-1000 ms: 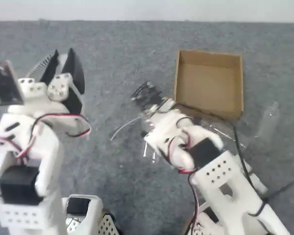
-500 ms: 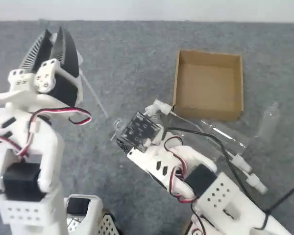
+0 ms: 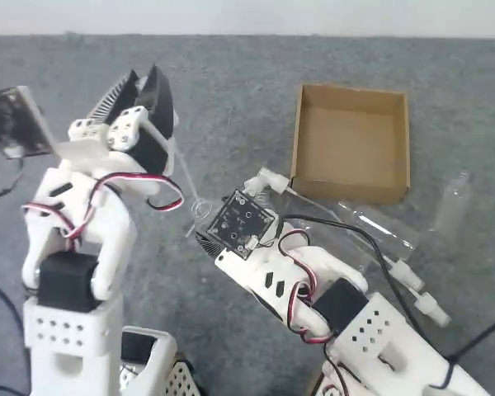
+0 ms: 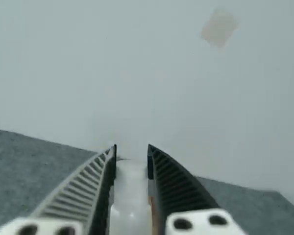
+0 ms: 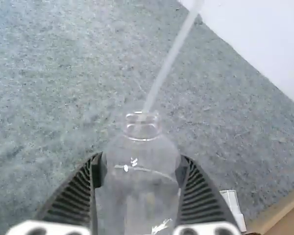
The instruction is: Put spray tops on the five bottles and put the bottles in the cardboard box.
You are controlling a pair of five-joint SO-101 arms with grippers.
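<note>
Right gripper [image 5: 140, 169] is clenched on a clear bottle [image 5: 137, 186], held left of the cardboard box [image 3: 351, 136] in the high view, off its front corner. Judged light, thin-walled and slippery; grip the body, not the neck. Dip tube [image 5: 166, 63] meets the bottle mouth; depth unclear. Left gripper [image 4: 131, 152], farther left of the box, grasps the white spray top [image 4: 130, 200]; its head is hidden.

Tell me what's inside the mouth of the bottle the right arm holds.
A thin dip tube meets the bottle mouth; its depth inside cannot be seen.
</note>
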